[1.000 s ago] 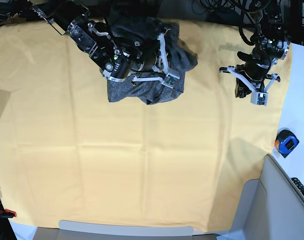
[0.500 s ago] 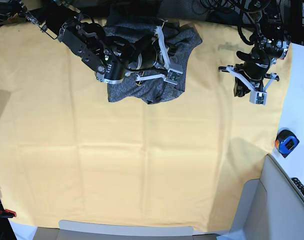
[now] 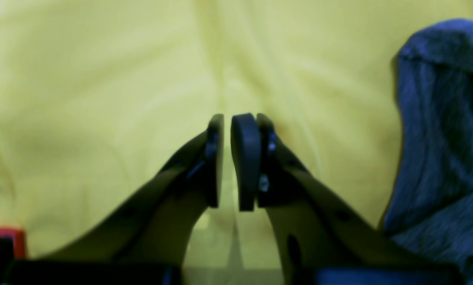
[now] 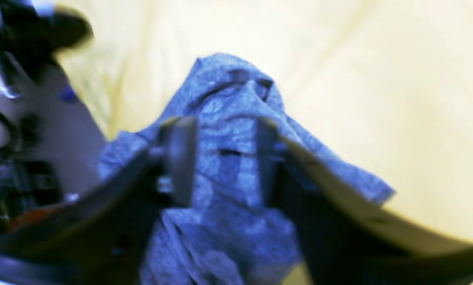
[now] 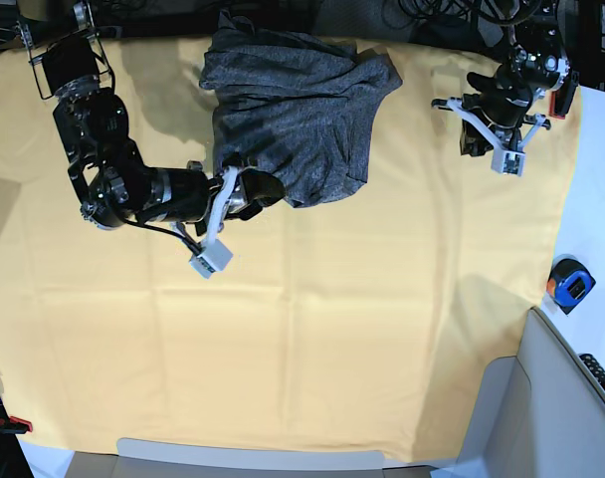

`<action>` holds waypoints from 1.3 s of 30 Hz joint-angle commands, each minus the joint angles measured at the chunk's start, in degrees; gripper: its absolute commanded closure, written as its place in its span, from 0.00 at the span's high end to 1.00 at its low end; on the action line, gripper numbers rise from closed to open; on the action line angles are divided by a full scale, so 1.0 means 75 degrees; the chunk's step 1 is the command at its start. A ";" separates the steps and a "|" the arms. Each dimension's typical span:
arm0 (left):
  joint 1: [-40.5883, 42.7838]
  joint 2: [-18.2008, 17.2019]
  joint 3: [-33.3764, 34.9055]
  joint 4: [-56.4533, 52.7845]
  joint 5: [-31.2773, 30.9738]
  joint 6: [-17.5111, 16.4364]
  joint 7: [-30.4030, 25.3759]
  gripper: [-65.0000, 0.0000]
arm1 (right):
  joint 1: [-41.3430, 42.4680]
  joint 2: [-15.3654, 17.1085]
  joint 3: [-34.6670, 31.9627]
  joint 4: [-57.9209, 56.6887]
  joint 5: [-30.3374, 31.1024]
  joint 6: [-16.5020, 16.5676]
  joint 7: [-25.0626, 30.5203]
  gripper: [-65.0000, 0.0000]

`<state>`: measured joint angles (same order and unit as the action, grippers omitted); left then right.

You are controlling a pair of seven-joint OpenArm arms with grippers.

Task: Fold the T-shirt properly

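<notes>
Two arms: seen over a yellow-orange cloth sheet (image 5: 312, 329) that covers the table
Near edge: a grey panel (image 5: 253, 460) is seen along the bottom of the base view, with a second grey panel (image 5: 551, 398) at the lower corner on the left arm's side
Beside the sheet: a blue and black tape measure (image 5: 570, 283) is set on the white surface past the sheet's edge
Right gripper (image 4: 224, 158): jaws are held apart, open in the air well above the grey fabric, with nothing between the fingers
Right arm: held raised above the sheet, its gripper at the near edge of the garment
T-shirt (image 5: 298, 115): heather-grey, bunched in folds at the far middle of the sheet, its far edge at the sheet's border
Left gripper (image 3: 226, 158): pads (image 3: 245, 158) are nearly pressed together with a thin gap between them, nothing held, sheet seen beneath
Left arm: raised at the far corner, well apart from the T-shirt in the base view
</notes>
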<state>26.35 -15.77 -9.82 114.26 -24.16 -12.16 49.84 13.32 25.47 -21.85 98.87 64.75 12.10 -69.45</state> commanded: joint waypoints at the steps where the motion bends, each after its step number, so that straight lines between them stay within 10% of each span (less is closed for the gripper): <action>1: 0.0033 -0.0048 -0.0056 0.0127 -0.0031 -0.0025 -0.0170 0.15 | 0.0164 0.0231 0.0117 -0.0178 0.0269 0.0280 0.0088 0.52; 6: 0.0126 -0.0025 -0.0056 0.0127 -0.0031 -0.0025 -0.0170 0.16 | 0.0199 0.0642 0.0117 -0.1057 0.0550 0.2894 0.0088 0.72; 15: 0.0138 -0.0025 -0.0056 0.0115 -0.0031 -0.0025 -0.0146 0.16 | -0.0247 0.0290 0.1606 -0.3436 0.0820 0.3720 -0.0205 0.74; 34: 0.0126 -0.0013 -0.0009 0.0103 -0.0031 -0.0025 -0.0088 0.16 | -0.0657 -0.1621 0.2825 -0.4854 0.0949 0.3720 -0.0955 0.74; 39: 0.0103 -0.0013 -0.0032 0.0103 -0.0031 -0.0013 -0.0076 0.16 | -0.0809 -0.1562 0.2790 -0.4128 0.0902 0.2062 -0.0897 0.74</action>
<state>27.29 -15.38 -9.72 114.26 -24.16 -12.19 49.91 8.56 13.89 -0.32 68.29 73.08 29.04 -72.73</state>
